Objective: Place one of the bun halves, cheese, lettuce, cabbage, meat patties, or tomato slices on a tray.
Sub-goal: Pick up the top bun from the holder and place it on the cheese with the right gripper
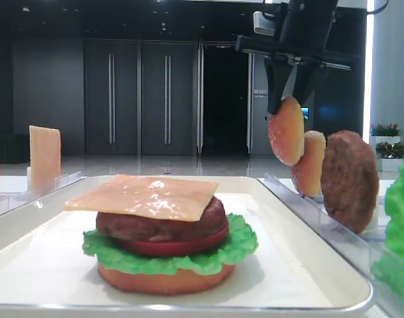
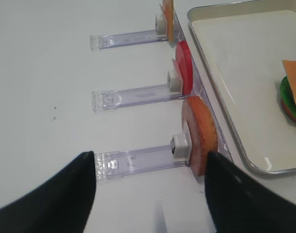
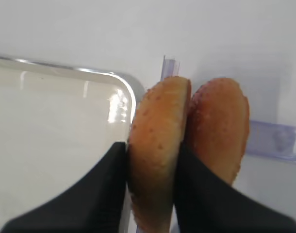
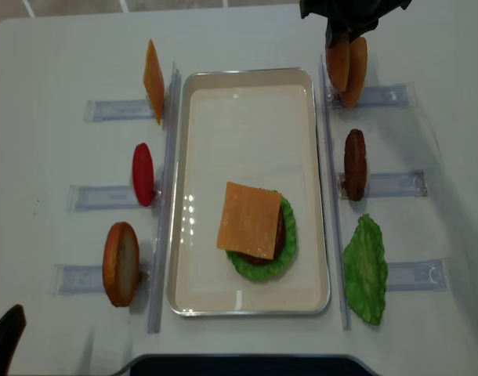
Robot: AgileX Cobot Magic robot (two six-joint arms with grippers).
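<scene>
Low front view: right gripper (image 1: 291,99), black, clamped on one speckled golden-brown domed top bun half (image 1: 286,130), lifted clear of the rack, right of the cream-white rectangular tray (image 1: 308,271). Just behind it, 1 more bun half (image 1: 309,163); nearer, 1 dark brown rough meat patty (image 1: 350,180) standing on edge. On tray: 1 stack w/ smooth bottom bun, 1 ruffled green lettuce leaf (image 1: 242,244), 1 red tomato slice, 1 patty, 1 orange-yellow square cheese slice (image 1: 144,197) on top.

Right wrist view: 2 black fingers (image 3: 85,199) pinch the speckled bun, second bun touching it on the right; tray corner at left.

Left wrist view: left gripper (image 2: 150,194) fingers spread apart, holding nothing, above 3 clear plastic racks (image 2: 133,94) w/ 1 cheese, 1 tomato, 1 bun.

Overhead view: 6 racks total, 3 per side; 1 loose lettuce leaf (image 4: 366,269) near right.
</scene>
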